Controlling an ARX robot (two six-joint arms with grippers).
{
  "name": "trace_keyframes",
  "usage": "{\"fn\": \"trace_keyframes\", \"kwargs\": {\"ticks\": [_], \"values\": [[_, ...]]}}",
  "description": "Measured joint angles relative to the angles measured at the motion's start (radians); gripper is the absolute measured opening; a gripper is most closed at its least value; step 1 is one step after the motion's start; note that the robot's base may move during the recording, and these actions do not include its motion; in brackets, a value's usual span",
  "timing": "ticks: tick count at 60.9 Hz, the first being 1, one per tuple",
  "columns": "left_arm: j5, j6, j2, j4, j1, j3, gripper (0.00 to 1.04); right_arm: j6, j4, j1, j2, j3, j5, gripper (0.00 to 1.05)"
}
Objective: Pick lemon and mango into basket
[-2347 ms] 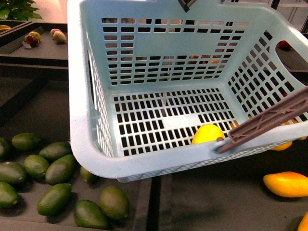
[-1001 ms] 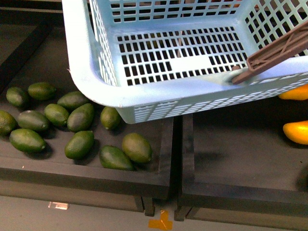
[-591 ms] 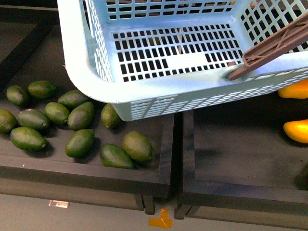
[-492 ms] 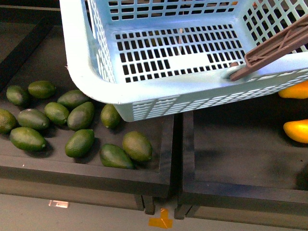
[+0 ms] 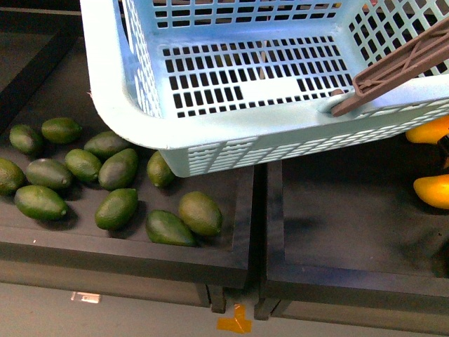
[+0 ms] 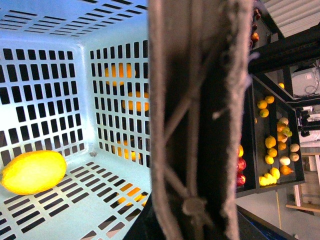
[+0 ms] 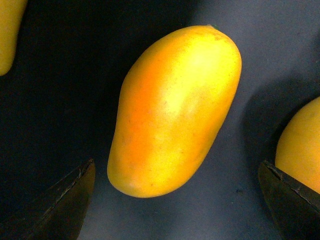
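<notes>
One lemon [image 6: 32, 171] lies in the basket [image 5: 109, 91]; right fingers [image 7: 65, 210] wide over the mango [image 7: 172, 112]; left fingers unclear.

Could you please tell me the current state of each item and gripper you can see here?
Pale turquoise slotted plastic basket: tilted, one fruit inside.
Small bright-yellow oval lemon: lying on the basket floor.
Elongated yellow-orange mango: lying on the dark tray surface, not gripped.
Right gripper: open, fingers either side of the mango, not touching it.
Dark green oval fruits: lying loose in the black left tray.
</notes>
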Motion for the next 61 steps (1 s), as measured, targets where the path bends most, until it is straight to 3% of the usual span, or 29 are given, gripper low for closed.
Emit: {"fn": "trace_keyframes", "kwargs": {"ticks": [33,48,61], "values": [[-0.001,0.0,0.0,0.0,0.0,0.0,0.05,-0.006,-0.091,0.007,0.165,0.227,0.031,0.96],[0.0,0.0,0.0,0.0,0.0,0.0,0.05,-0.021,-0.097,-0.003,0.186,0.246,0.036,0.66],[0.0,0.0,0.0,0.0,0.0,0.0,0.05,-0.068,-0.015,-0.035,0.13,0.162,0.013,0.63]]}}
